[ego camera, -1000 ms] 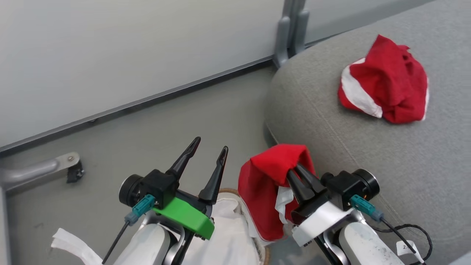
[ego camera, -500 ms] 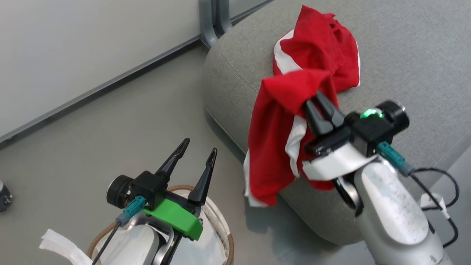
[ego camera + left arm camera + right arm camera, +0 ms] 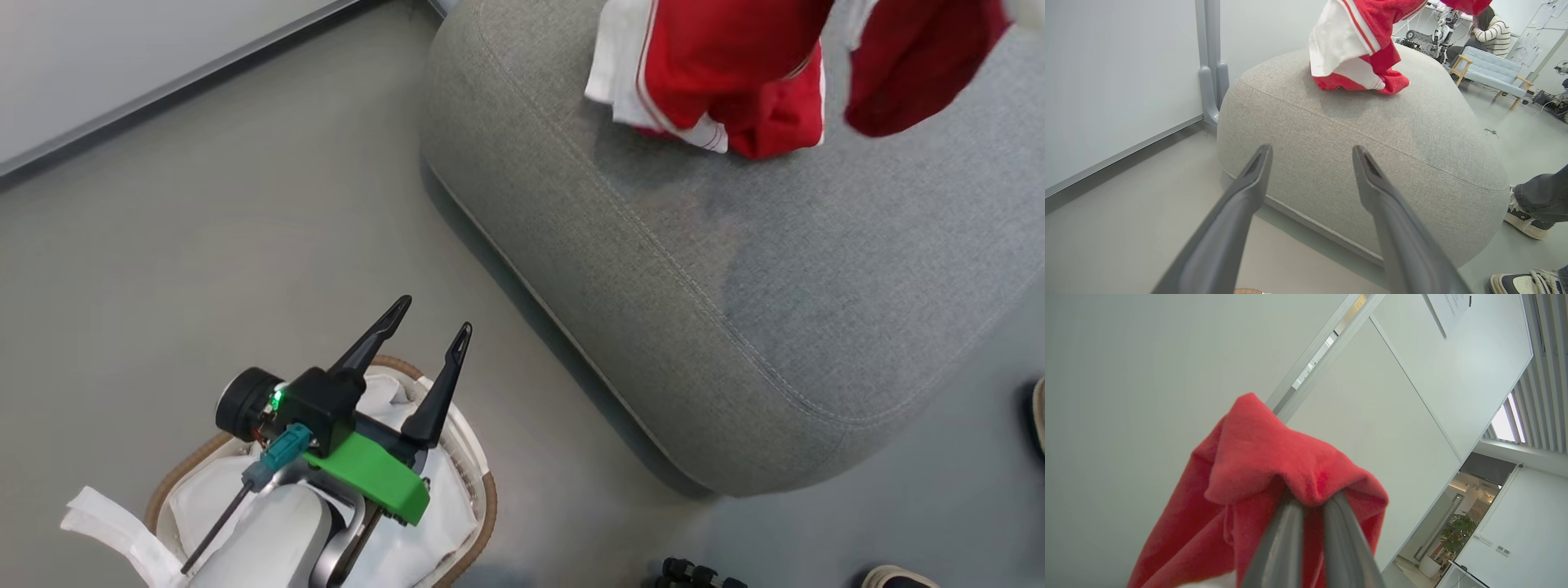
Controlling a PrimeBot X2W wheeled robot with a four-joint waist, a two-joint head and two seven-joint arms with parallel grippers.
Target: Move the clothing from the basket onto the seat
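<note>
Grey seat (image 3: 735, 286) lies mostly open, clothing (image 3: 718, 73) toward its far side.

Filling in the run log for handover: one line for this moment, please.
right gripper: shut on clothing | left gripper: open, over basket | seat: red garment lying on it

The floor (image 3: 204, 204) is smooth and grey, bounded by a pale wall with a dark base strip. Items standing directly on the floor:
- the seat (image 3: 735, 286), a large rounded grey cushion with stitched seams;
- the basket (image 3: 488, 506), apart from the seat, with a white liner (image 3: 445, 502) inside;
- a person's shoe (image 3: 1525, 226), near the seat's side.

On the seat's top, a bunched heap of red-and-white clothing (image 3: 718, 90) rests against the fabric near the far edge.
</note>
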